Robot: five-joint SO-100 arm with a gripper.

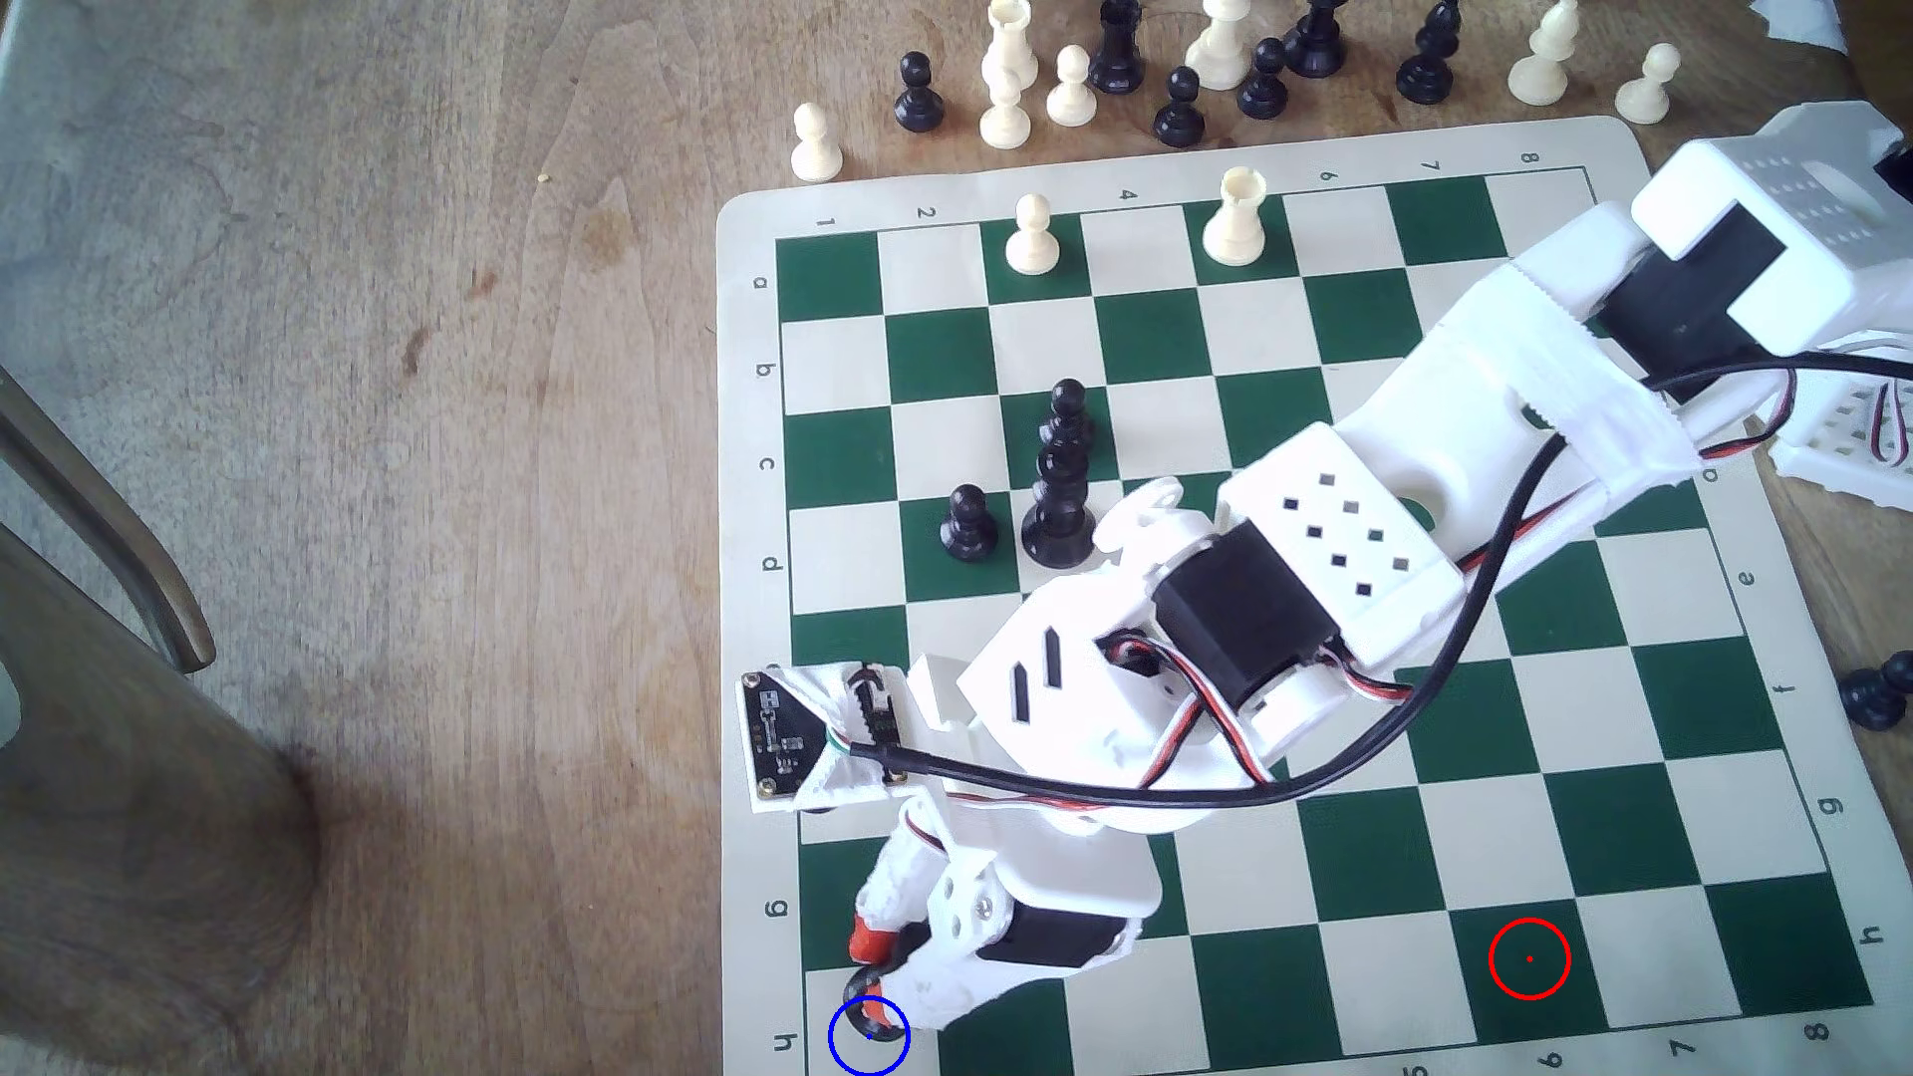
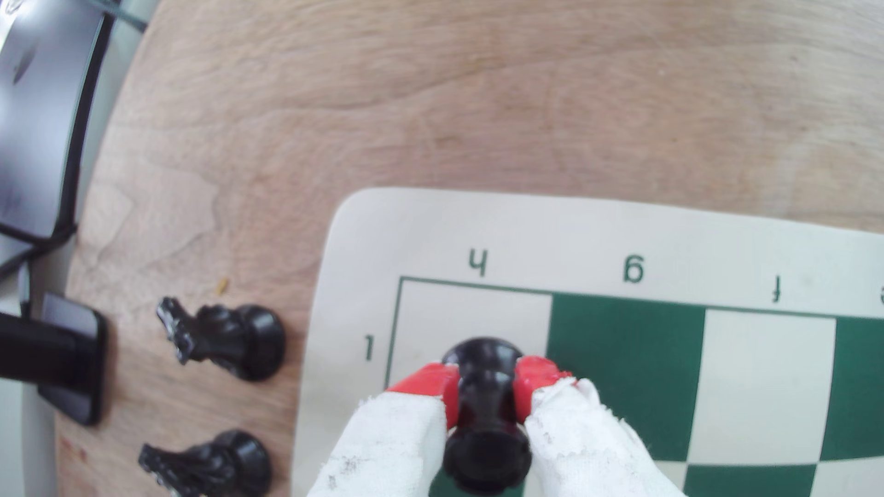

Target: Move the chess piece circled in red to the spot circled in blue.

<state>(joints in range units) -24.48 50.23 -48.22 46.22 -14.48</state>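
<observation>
While the end effector (image 2: 485, 392) is clamped on the chess piece (image 2: 483, 382) over the spot (image 1: 869, 1036), a tilted release could topple it onto the worktop (image 2: 430, 95).

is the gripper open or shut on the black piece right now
Shut on it. In the wrist view both red fingertips press the waist of the chess piece, one on each side, over the cream corner square.

The blue-ringed spot (image 1: 869, 1036) is cut by the frame edge — the chess piece (image 1: 861, 1009) mostly hidden
</observation>
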